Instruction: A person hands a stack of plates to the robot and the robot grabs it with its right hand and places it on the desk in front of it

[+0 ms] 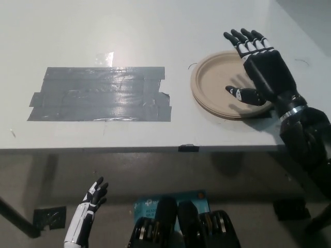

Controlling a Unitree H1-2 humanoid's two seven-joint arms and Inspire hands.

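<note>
The stack of plates [214, 85] lies flat on the desk [155, 31] at upper right, with the black right hand [261, 67] over its right edge, fingers spread wide, holding nothing. This looks like the release, so the hand should lift straight up, keeping the thumb off the rim. The white left hand [95, 194] rests at lower left, fingers loosely apart.

The pale grey desk [155, 31] fills the upper part of the view, its near edge running straight across. At about 9 o'clock from its middle lies a wide patch of grey tape [101, 94], laid in overlapping strips with ragged ends. At 3 o'clock the tan round plates [214, 82] sit flat, well apart from the patch. At 6 o'clock a small black tape piece [188, 148] sticks to the near edge.
</note>
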